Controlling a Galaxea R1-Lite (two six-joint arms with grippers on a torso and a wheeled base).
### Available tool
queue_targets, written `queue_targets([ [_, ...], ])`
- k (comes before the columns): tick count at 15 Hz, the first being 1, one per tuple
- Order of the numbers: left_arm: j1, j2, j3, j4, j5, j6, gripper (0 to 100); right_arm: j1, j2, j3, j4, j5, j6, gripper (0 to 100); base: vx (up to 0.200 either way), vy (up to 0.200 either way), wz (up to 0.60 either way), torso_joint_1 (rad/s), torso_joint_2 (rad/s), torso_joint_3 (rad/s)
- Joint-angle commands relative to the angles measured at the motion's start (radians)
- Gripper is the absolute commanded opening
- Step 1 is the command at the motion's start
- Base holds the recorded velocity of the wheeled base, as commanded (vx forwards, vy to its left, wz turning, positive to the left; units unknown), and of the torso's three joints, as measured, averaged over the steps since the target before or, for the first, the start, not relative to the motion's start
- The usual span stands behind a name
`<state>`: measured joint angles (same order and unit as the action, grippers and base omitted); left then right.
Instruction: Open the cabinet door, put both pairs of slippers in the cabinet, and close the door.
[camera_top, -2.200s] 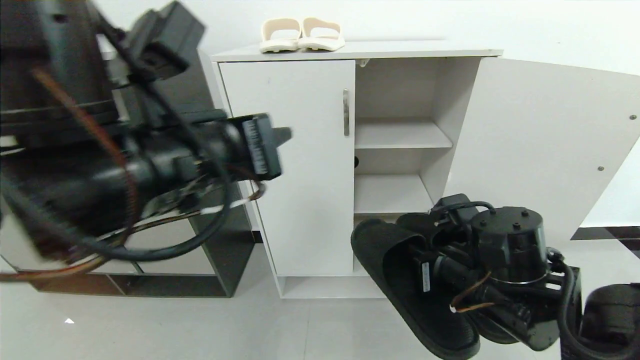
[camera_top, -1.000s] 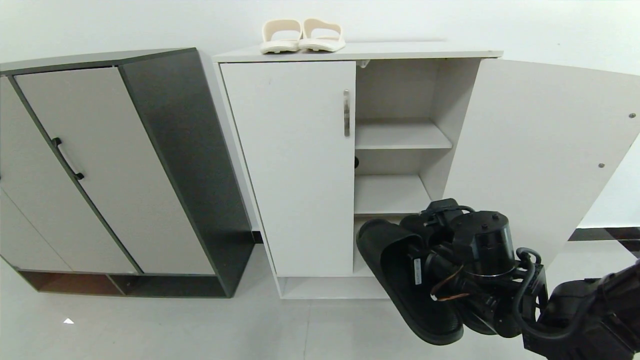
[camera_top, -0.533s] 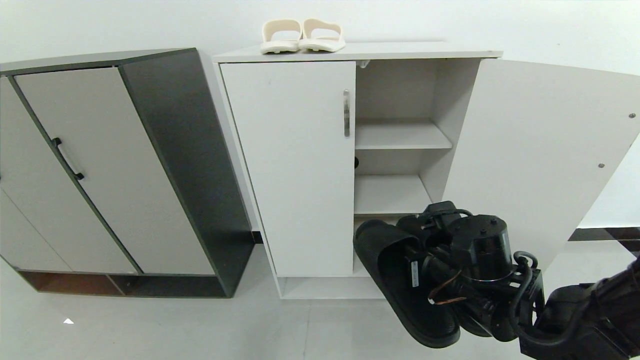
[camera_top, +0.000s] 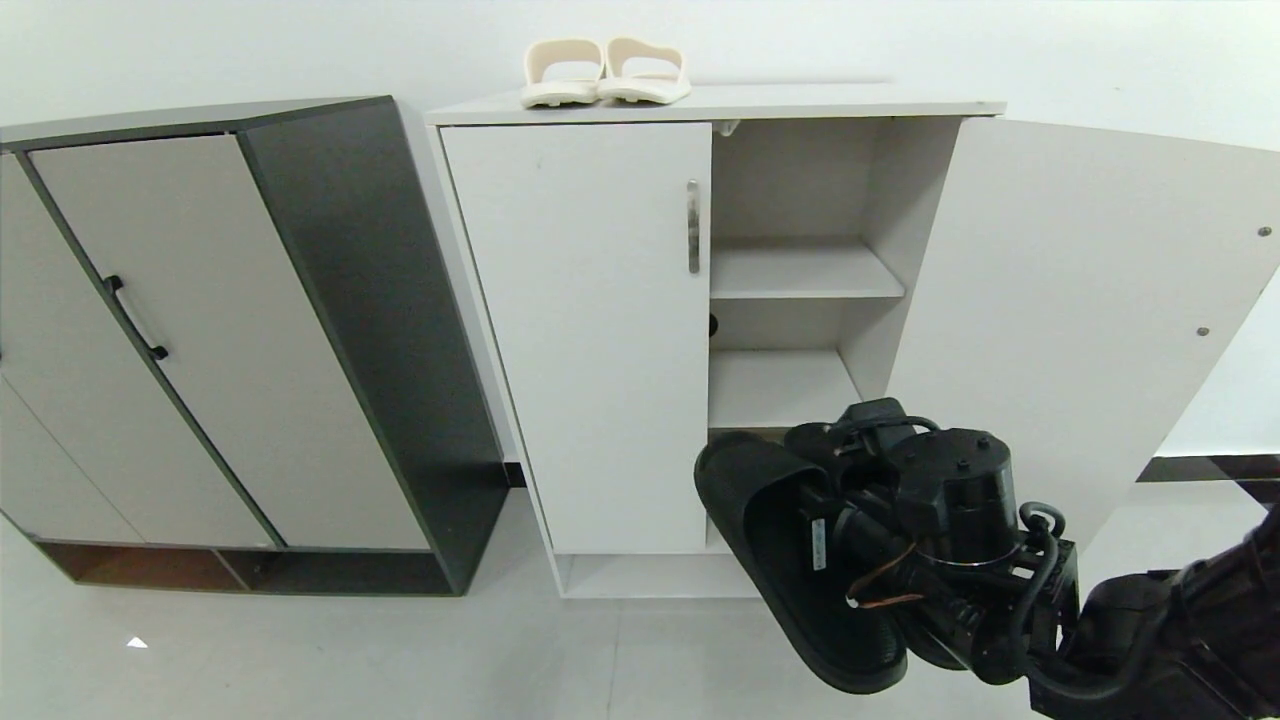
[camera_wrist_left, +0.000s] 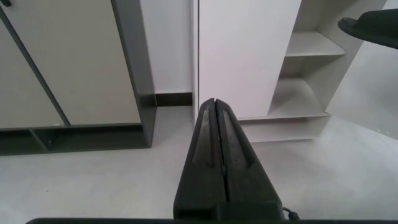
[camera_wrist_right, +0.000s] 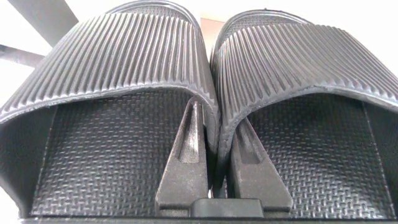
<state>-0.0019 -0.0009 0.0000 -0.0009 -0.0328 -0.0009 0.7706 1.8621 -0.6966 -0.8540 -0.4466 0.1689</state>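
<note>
A pair of black slippers (camera_top: 790, 540) hangs in front of the white cabinet's (camera_top: 590, 330) open lower right bay. My right gripper (camera_wrist_right: 216, 124) is shut on their two adjoining inner side walls, one finger inside each slipper. A cream pair of slippers (camera_top: 605, 72) sits on the cabinet top. The right door (camera_top: 1080, 300) stands wide open, showing two bare shelves (camera_top: 800, 270); the left door is closed. My left gripper (camera_wrist_left: 215, 107) is shut with nothing in it, low over the floor, pointing at the cabinet (camera_wrist_left: 239, 56).
A dark grey cabinet (camera_top: 330, 300) with closed pale doors stands just left of the white one. The open door takes up the space at right. Pale tiled floor (camera_top: 400, 650) lies in front of both cabinets.
The left arm, which filled the left of the head view 2.2 s ago, has pulled out of it. The right gripper has carried the black slippers slightly left, toward the cabinet opening.
</note>
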Motion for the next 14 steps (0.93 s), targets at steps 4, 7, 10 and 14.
queue_targets([
  [4,-0.001,0.004,0.0,-0.001,-0.001,0.001,0,0.015,0.109,-0.141,0.004,-0.15,0.009,0,0.0,0.0,0.0,0.0,0.0,0.0],
  [7,0.0,0.004,0.0,-0.001,0.001,0.001,0,0.052,0.135,-0.164,0.004,-0.199,0.015,0,0.0,-0.067,0.0,0.002,0.0,0.001],
  [10,-0.001,0.004,0.0,-0.001,0.001,0.001,0,0.058,0.14,-0.169,0.004,-0.211,0.015,0,0.0,-0.2,0.0,0.001,0.0,-0.001],
  [14,0.0,0.004,0.0,-0.001,0.001,0.001,0,0.058,0.184,-0.184,0.003,-0.224,0.044,0,0.0,-0.2,0.0,0.007,0.0,0.005],
])
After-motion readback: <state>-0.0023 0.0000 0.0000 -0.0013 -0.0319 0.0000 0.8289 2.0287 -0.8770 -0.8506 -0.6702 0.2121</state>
